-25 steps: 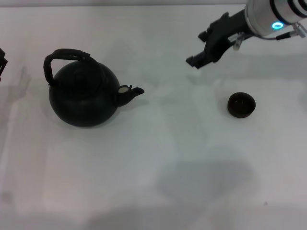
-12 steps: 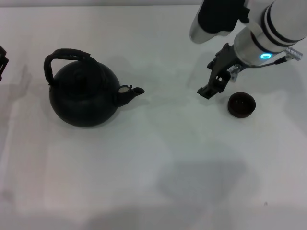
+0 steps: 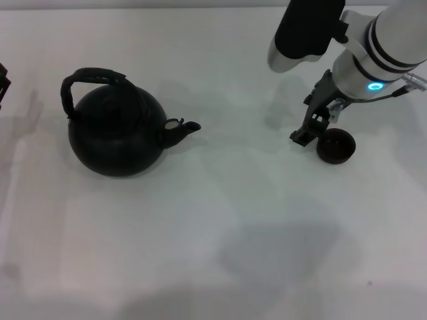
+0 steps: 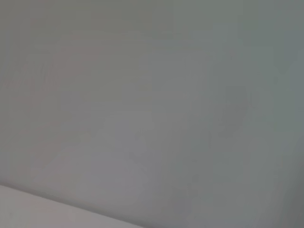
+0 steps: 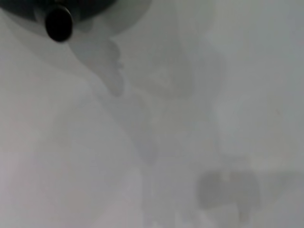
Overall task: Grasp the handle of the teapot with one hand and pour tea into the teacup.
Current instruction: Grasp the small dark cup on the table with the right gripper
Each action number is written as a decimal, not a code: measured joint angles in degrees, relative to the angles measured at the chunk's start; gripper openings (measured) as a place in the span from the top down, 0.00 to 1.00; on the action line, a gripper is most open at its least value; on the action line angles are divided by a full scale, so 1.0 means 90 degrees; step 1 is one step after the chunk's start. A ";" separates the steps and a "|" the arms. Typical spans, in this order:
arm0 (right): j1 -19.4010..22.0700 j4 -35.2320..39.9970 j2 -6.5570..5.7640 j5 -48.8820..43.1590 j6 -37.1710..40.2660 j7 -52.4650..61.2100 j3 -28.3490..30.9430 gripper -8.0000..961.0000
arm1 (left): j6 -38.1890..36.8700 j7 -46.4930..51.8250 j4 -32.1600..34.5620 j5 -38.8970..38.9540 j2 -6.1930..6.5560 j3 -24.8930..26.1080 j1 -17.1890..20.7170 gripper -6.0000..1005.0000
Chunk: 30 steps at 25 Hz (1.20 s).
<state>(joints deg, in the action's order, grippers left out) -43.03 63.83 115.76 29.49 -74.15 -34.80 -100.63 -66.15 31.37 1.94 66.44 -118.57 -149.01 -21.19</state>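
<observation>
The matte black teapot (image 3: pixel 117 133) stands at the left of the white table (image 3: pixel 220 220), its short spout (image 3: pixel 181 128) pointing right. The rough arched handle (image 3: pixel 87 79) loops over its top with nothing gripping it. At the right sits the tiny dark teacup (image 3: pixel 335 146). My right gripper (image 3: pixel 315 132) has come down open beside the cup; one dark finger (image 3: pixel 301 137) reaches the table just left of it, and the other is mostly hidden by the arm. The right wrist view shows a dark round shape (image 5: pixel 59 21), seemingly the teapot's spout. My left gripper (image 3: pixel 3 83) stays parked at the far left edge.
The right arm's silver and black links (image 3: pixel 313 30) hang over the back right of the table. A wide stretch of bare white tabletop lies between teapot and teacup. The left wrist view shows only a plain grey surface.
The right gripper has swung down and to the right, from above the table's back to just left of the teacup. Teapot, teacup and left arm have stayed put.
</observation>
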 joint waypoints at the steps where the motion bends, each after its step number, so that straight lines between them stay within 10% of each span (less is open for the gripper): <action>1: 0.0008 -0.0002 0.0000 -0.0038 -0.0007 0.0013 -0.0001 0.20 | 0.0000 0.0000 -0.0001 0.0001 0.0000 0.0006 -0.0006 0.19; 30: 0.0204 -0.0267 -0.0011 -0.0383 -0.0572 0.0195 0.0043 0.20 | 0.0003 0.0000 -0.0001 0.0040 -0.0009 0.0033 -0.0108 0.19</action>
<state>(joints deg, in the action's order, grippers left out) -41.19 61.43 115.66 26.04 -79.30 -33.05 -100.24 -66.13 31.37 1.93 66.80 -118.65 -148.71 -22.16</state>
